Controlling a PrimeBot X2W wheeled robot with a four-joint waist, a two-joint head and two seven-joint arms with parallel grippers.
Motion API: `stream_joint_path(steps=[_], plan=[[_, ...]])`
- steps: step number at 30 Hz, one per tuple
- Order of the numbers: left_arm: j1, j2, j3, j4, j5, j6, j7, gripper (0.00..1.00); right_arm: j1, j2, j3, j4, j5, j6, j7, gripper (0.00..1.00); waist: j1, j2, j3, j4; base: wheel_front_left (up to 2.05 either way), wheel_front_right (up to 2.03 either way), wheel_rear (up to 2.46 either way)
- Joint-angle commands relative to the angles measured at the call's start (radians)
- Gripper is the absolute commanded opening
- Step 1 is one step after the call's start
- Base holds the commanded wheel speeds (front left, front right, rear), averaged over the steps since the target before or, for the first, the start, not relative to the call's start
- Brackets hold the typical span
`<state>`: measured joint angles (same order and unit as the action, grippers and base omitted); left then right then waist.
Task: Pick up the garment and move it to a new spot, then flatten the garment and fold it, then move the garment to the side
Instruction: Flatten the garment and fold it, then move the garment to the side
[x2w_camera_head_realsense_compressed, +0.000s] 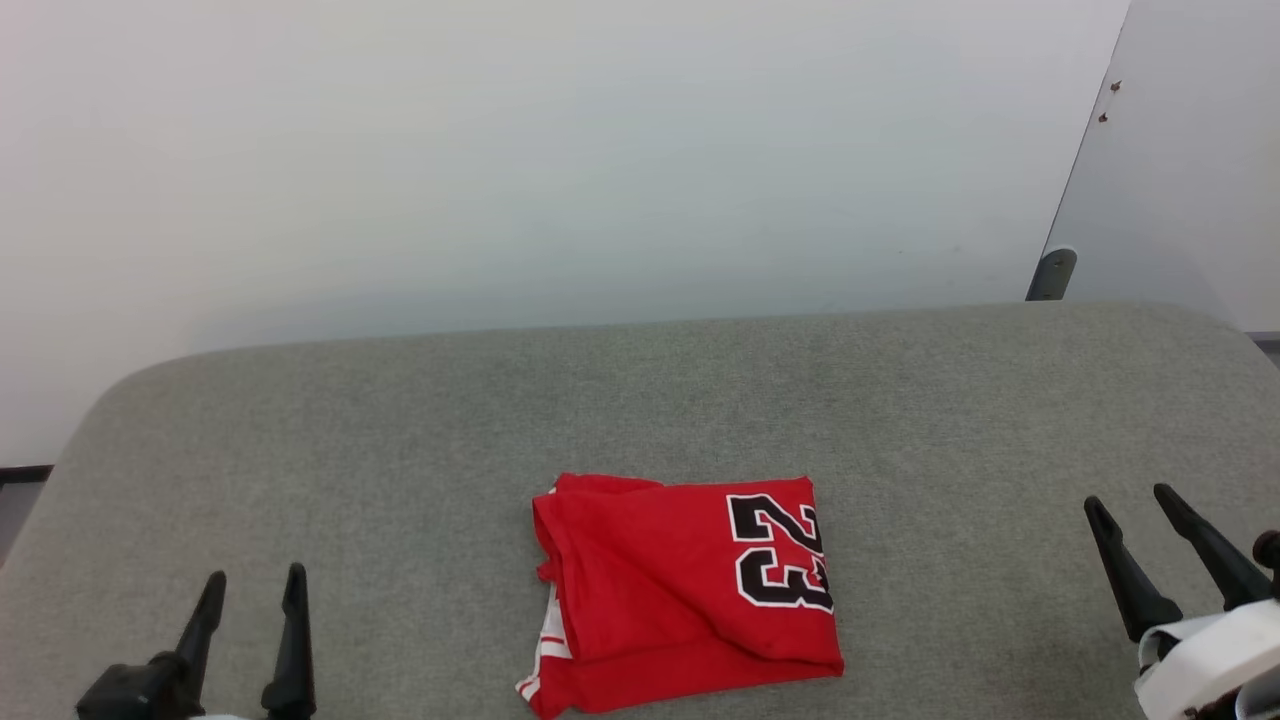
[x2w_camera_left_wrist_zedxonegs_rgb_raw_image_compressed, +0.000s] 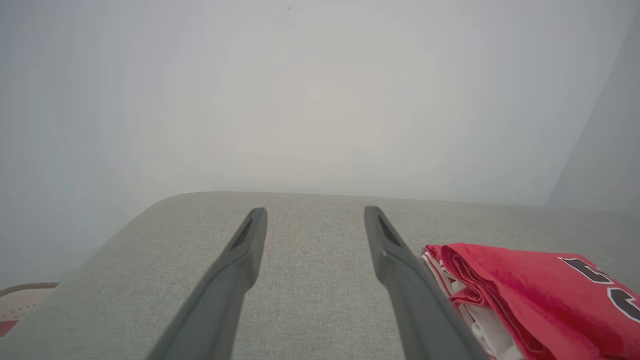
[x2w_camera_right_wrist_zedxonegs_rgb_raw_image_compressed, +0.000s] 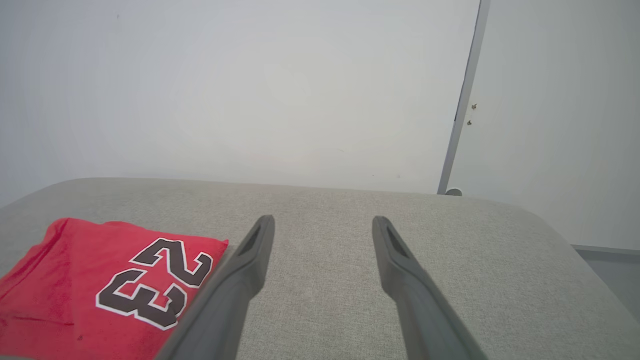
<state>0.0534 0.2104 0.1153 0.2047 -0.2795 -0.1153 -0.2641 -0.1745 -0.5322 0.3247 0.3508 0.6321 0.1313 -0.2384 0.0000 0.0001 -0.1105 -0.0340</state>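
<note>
Folded bright red "23" jersey shirt (x2w_camera_head_realsense_compressed: 680, 590); left gripper (x2w_camera_head_realsense_compressed: 257, 575) at eight o'clock, right gripper (x2w_camera_head_realsense_compressed: 1127, 497) at three, jaws spread. Pinching one layer could unfold it.

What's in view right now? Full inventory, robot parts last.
garment: one; red, black white-outlined 23, white striped trim at its left edge; folded, at the middle of the table's near side
table: one; grey fabric top with rounded corners; under the garment, spanning the head view
wall: one; pale grey-white; behind the table
panel: one; pale grey, two small dark marks near its edge; far right, behind the table
fitting: one; grey; at the foot of the panel's edge
left hand: one; dark fingers, open, empty; over the table, left of the garment
right hand: one; dark fingers, open, empty; over the table, right of the garment
</note>
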Motion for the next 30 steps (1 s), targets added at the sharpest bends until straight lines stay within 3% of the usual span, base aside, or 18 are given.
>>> stream_joint_path(steps=[1,12,30], plan=[[0.015,0.004,0.002,0.001,-0.003,0.002,0.000,1.00,0.028,0.011,-0.025,-0.020,-0.015,-0.001,0.008,1.00,0.0000,-0.0001,0.000,-0.002,0.00,0.00,0.00],[0.012,0.007,-0.012,-0.006,-0.006,0.012,0.002,1.00,0.131,0.073,-0.143,-0.141,-0.090,-0.001,0.078,1.00,0.0000,-0.0001,0.006,-0.004,0.00,0.00,0.00],[-0.003,0.010,-0.037,-0.026,-0.013,0.025,0.016,1.00,0.180,0.116,-0.183,-0.224,-0.137,-0.001,0.153,1.00,0.0000,-0.0001,0.011,0.019,0.00,0.00,0.00]])
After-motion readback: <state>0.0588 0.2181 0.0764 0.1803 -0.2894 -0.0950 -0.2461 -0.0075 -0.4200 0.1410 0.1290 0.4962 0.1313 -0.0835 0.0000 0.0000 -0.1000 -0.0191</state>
